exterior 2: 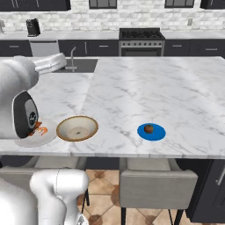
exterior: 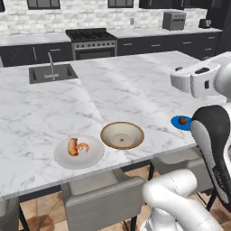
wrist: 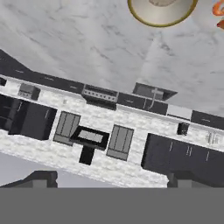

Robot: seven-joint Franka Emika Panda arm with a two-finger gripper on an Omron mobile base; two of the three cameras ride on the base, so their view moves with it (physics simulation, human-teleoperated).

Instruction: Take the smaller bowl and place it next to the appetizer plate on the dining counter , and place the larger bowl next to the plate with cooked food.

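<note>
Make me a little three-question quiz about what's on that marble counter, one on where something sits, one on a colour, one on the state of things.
1. Where does the larger bowl sit?
A. Beside the plate with cooked food
B. In the sink
C. On the stove

2. What colour is the appetizer plate?
A. Red
B. Blue
C. Black

3. What is inside the larger bowl?
A. A sausage
B. Nothing, only a brownish ring mark
C. A brown ball of food

Answers:
1. A, as the cream bowl rests on the dining counter right next to the white plate holding the sausage and shrimp.
2. B, as both base views show a bright blue plate under the small brown ball.
3. B, as the bowl's hollow shows bare in both base views.
</note>
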